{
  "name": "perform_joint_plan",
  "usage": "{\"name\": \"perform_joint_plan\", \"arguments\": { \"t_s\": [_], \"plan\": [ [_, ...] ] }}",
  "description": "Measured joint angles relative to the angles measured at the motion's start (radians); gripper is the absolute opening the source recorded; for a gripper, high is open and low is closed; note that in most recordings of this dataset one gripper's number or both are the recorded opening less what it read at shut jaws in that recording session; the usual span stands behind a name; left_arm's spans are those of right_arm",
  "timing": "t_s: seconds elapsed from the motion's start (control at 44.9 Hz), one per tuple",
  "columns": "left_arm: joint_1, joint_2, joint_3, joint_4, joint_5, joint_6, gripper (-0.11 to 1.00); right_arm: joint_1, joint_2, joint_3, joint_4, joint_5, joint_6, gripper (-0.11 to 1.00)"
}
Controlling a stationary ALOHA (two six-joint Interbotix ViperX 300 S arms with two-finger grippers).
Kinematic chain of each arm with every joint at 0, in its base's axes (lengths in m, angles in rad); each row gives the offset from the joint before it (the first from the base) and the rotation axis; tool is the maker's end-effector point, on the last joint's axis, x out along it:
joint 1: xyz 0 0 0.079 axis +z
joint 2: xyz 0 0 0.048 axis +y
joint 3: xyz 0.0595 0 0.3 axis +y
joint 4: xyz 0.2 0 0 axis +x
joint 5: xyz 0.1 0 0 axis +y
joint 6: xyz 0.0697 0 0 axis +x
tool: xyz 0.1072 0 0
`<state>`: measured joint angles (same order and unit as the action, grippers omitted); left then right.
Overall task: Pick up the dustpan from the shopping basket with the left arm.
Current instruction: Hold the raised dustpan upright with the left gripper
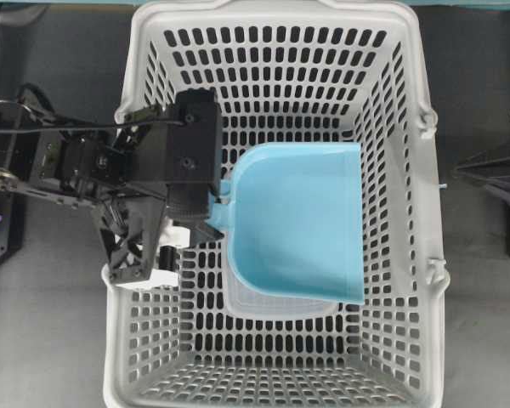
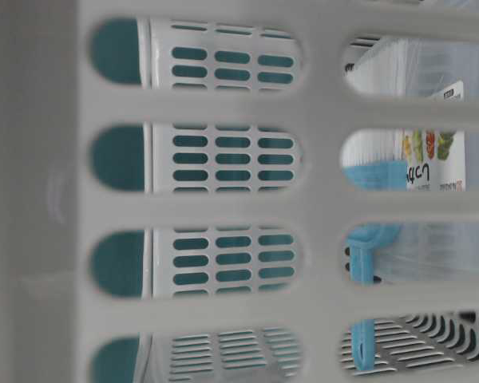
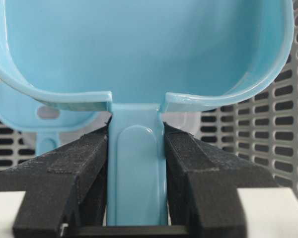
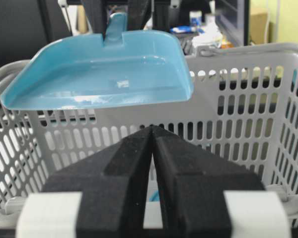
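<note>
Already the left gripper (image 3: 136, 163) pinches the dustpan (image 1: 302, 221) by its handle, scoop held above the shopping basket (image 1: 408, 357); lift straight, keeping it level and off the slotted walls, right gripper (image 4: 153, 148) pressed together

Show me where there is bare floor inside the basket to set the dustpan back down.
Bare slotted floor of the shopping basket runs along the near wall and along the far wall. The middle is crowded: the dustpan, clamped in the left gripper, hangs over a clear flat item. The left wall is blocked by the arm.
</note>
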<state>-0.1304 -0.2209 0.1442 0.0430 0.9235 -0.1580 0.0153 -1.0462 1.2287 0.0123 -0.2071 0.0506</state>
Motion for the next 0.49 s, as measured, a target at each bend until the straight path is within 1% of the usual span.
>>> {"name": "perform_joint_plan", "arguments": {
  "t_s": [0.49],
  "plan": [
    [0.002, 0.0, 0.008, -0.002, -0.002, 0.002, 0.28, 0.0, -0.023, 0.005, 0.0, 0.055, 0.002, -0.01]
  ]
}}
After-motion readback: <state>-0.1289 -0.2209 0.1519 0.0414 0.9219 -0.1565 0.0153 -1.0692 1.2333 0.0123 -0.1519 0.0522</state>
